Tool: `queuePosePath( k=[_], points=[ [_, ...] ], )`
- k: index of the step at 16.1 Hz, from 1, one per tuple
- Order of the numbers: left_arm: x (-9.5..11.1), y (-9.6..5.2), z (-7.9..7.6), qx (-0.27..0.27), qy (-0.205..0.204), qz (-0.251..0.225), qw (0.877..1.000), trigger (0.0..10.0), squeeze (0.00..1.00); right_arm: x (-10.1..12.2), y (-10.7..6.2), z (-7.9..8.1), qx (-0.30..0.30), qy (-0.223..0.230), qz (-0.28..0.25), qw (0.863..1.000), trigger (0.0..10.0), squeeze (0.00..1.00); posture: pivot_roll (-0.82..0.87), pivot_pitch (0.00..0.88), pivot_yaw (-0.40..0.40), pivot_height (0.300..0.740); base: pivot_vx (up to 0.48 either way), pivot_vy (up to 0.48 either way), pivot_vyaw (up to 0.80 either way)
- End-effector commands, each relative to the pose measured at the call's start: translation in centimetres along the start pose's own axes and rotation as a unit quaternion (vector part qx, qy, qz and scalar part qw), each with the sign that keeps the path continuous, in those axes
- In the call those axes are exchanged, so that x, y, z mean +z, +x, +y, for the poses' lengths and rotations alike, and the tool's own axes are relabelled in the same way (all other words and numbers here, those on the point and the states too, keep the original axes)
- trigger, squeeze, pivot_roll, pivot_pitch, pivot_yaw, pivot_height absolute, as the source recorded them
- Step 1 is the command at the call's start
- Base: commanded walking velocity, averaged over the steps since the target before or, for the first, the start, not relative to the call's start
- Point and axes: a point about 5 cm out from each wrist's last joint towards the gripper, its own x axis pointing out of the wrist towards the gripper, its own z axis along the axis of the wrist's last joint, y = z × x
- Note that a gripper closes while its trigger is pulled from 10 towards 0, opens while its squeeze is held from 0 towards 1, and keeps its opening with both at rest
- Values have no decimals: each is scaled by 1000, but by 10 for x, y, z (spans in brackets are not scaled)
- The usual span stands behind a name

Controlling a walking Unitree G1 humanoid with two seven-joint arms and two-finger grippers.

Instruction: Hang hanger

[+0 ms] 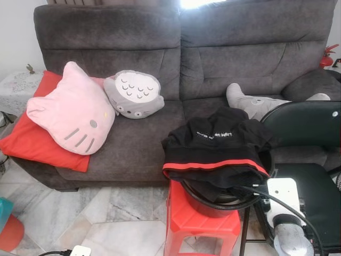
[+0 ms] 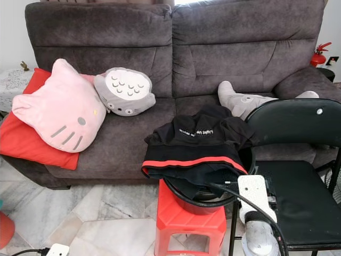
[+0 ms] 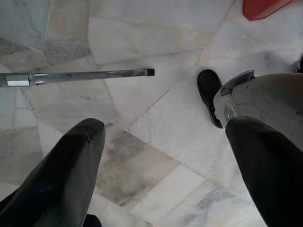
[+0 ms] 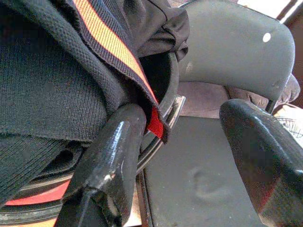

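Living room, marble-tiled floor; grey sofa along the back wall, on which are catalogued a pink cat-face cushion, a red cushion beneath it, a grey owl-like plush and a grey soft toy. Foreground: red plastic stool carrying a dark basin, over which a black garment with red stripe is heaped; a black chair stands just beside it. No hanger can be made out — it may lie hidden under the cloth. Right hand is held released, fingers spread at the basin rim, nothing grasped. Left hand hangs released above the floor. Step judged: the approach to the pile — the next move calls for locating the hanger before any grip is taken.
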Motion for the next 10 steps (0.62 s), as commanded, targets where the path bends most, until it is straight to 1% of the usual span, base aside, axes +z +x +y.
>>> queuePosePath(
  k=[1,5,8,10],
  points=[
    [-2,0,1,3,-4,7,1000,10000,0,-2,1,3,5,1,11,1000,10000,0,-114,0,31,740,0,0,0],
    [-2,0,1,2,-5,6,1000,10000,0,-5,3,4,6,-5,27,1000,10000,0,-113,0,29,740,0,0,0],
    [-2,0,0,2,-6,6,1000,10000,0,-3,6,-3,-17,-6,24,1000,10000,0,-112,0,29,740,0,0,0],
    [-2,0,0,2,-6,6,1000,10000,0,1,8,-7,-30,-5,13,999,10000,0,-110,0,28,740,0,0,0]
  ],
)
